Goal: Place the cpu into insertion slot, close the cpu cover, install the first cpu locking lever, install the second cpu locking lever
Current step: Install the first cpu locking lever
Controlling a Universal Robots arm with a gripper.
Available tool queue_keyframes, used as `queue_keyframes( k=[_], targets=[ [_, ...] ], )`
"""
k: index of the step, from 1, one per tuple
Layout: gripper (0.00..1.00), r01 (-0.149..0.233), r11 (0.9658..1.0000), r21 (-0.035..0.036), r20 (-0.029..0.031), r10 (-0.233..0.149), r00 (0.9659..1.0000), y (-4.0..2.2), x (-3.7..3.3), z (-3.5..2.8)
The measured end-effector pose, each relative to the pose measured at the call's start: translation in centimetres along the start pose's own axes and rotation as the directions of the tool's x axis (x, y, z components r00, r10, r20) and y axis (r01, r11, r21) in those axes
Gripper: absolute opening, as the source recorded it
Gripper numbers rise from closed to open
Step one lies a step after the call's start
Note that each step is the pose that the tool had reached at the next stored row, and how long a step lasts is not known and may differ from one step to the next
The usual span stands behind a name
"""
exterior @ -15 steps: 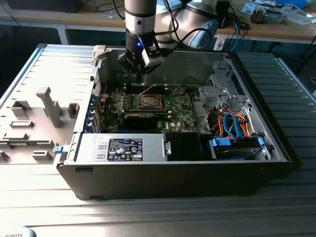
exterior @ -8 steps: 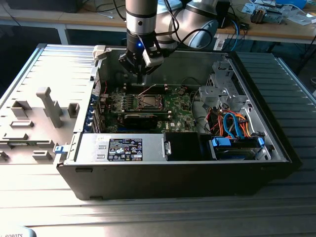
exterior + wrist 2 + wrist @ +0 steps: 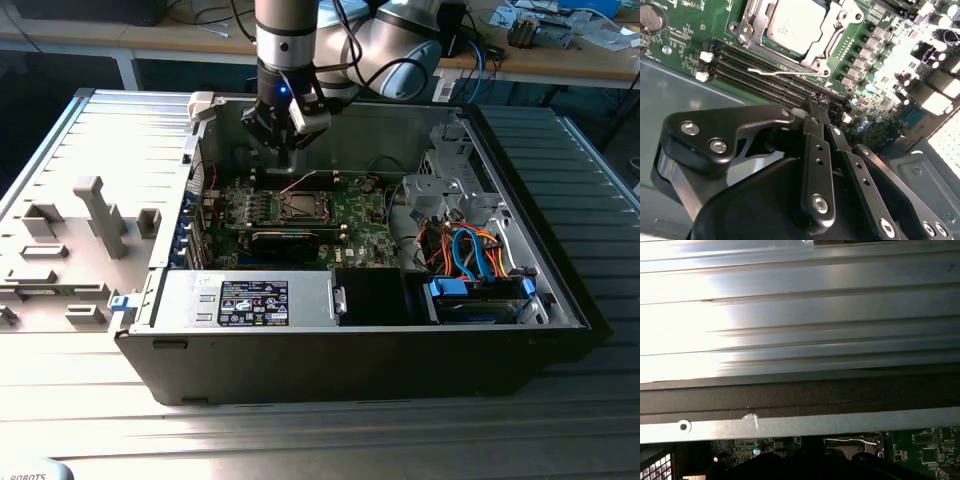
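An open desktop computer case (image 3: pixel 560 300) lies on its side on a ribbed metal table (image 3: pixel 60 150), with the green motherboard (image 3: pixel 350 215) exposed. The gripper (image 3: pixel 287 150) hangs above the far edge of the board, just beyond the insertion slot (image 3: pixel 300 207) as the exterior view shows it.

In the second wrist view the gripper (image 3: pixel 819 106) points down at the black memory slots (image 3: pixel 765 67), its two slim black fingers (image 3: pixel 816 150) pressed together with nothing between them. The cpu (image 3: pixel 795 22), a flat square chip with a matt silver-grey top, already sits in the insertion slot (image 3: pixel 755 30). The cpu cover (image 3: pixel 826 42), a thin stamped metal frame with a large central window, lies down around the chip. A thin bright wire locking lever (image 3: pixel 777 74) stands raised at a slant from the socket's corner, out towards the memory slots, and is between the fingertips and the socket. The lever is thus the task part nearest the fingertips, just ahead of them; it is not latched.

The first wrist view looks across the ribbed table (image 3: pixel 800 315) and the case wall (image 3: pixel 800 395), dark with a bright metal lip, to a strip of motherboard (image 3: pixel 920 450).
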State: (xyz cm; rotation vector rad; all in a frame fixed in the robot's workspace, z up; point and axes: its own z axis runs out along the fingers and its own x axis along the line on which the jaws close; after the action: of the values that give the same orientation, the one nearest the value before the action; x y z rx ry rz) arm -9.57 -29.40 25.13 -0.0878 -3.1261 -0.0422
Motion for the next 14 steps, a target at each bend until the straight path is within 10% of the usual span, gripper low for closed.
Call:
queue_keyframes(
  k=[14],
  targets=[
    [0.11,0.045,0.9990,0.0078,-0.0011,-0.045,0.9990,-0.01,-0.28,2.04]
  ],
)
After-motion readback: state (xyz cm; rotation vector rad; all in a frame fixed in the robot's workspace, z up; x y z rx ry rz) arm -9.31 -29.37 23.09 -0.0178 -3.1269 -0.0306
